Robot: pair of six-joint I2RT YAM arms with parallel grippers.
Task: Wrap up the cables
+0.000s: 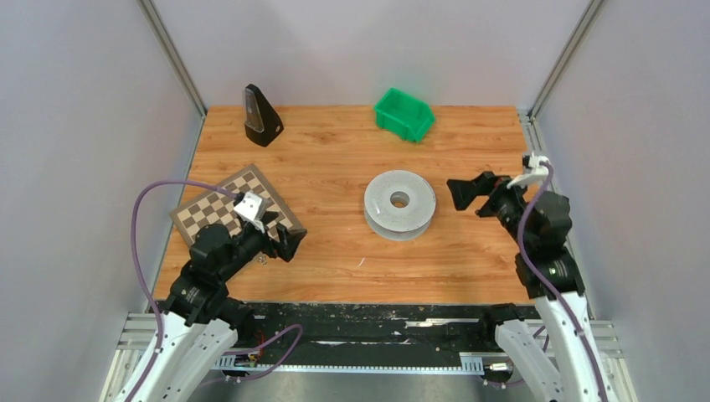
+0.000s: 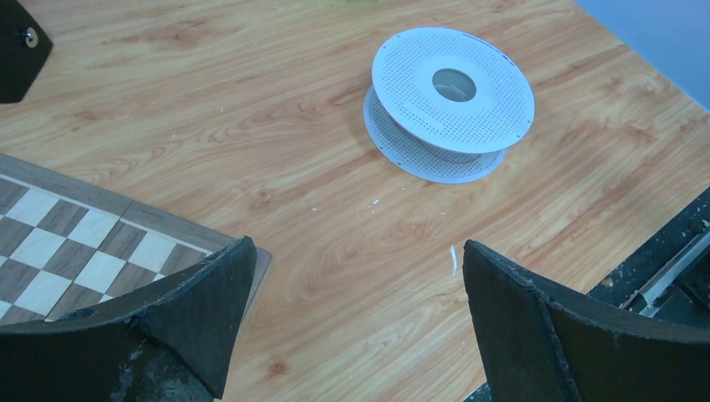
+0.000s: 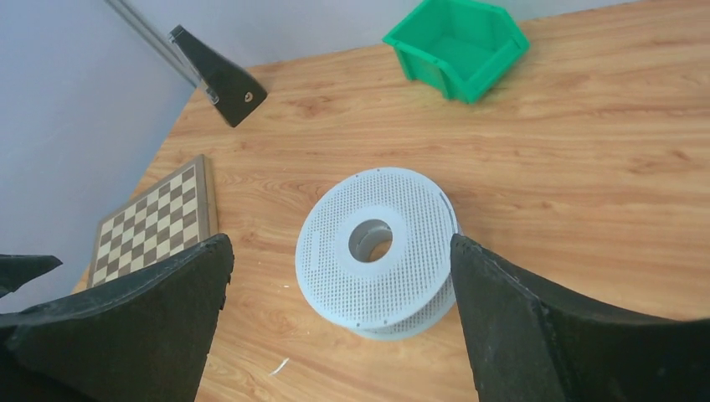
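Observation:
The grey reel point(image 1: 400, 205) lies flat near the middle of the table, with two wide perforated discs and a centre hole. It also shows in the left wrist view point(image 2: 452, 100) and the right wrist view point(image 3: 377, 251). The fine strand is barely visible; a thin line point(image 2: 452, 156) shows between the discs. My left gripper point(image 1: 290, 243) is open and empty, raised by the chessboard's near corner, well left of the reel point(image 2: 358, 247). My right gripper point(image 1: 469, 197) is open and empty, just right of the reel and facing it point(image 3: 342, 243).
A chessboard point(image 1: 230, 209) lies at the left under my left arm. A green bin point(image 1: 403, 114) and a black wedge-shaped object point(image 1: 261, 115) stand at the back. A small white scrap point(image 2: 453, 258) lies on the wood. Grey walls close both sides.

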